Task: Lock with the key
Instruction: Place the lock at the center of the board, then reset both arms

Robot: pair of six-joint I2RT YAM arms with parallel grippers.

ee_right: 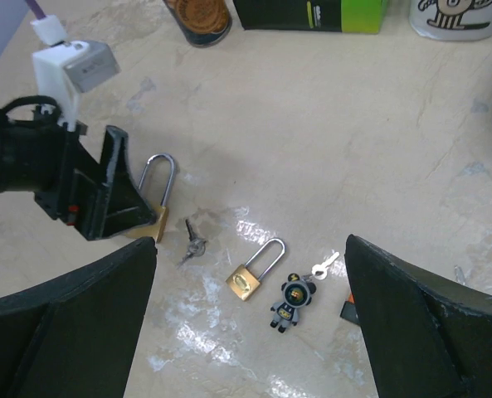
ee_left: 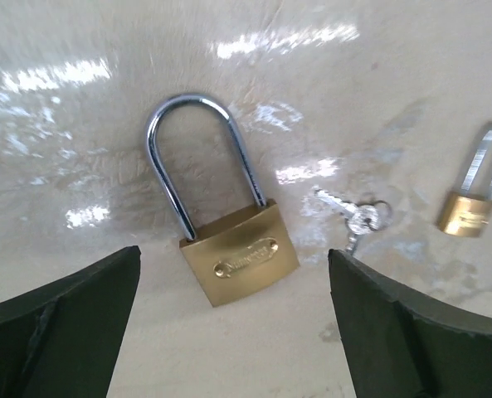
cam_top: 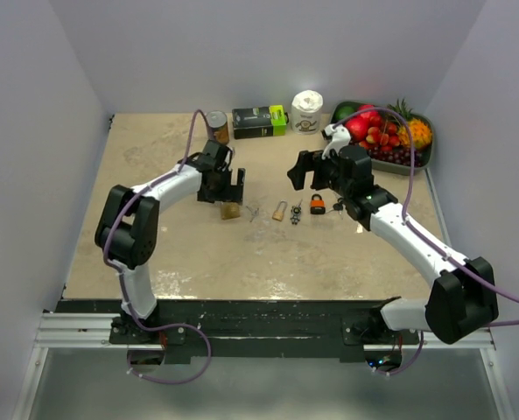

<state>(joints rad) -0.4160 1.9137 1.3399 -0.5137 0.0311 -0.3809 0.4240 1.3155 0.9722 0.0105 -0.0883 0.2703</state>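
Wide open at left jaws and right jaws alike — nothing gripped. Between left jaws, flat: brass padlock [ee_left: 239, 265], oval stamp illegible.

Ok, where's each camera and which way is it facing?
Top external: above, behind the bases, looking down on the table; both arms show.
Left wrist: straight down at the large padlock, between its own fingers.
Right wrist: down and across at the left pincer; own fingers below.
Both wrist views share large padlock, keys, small padlock.
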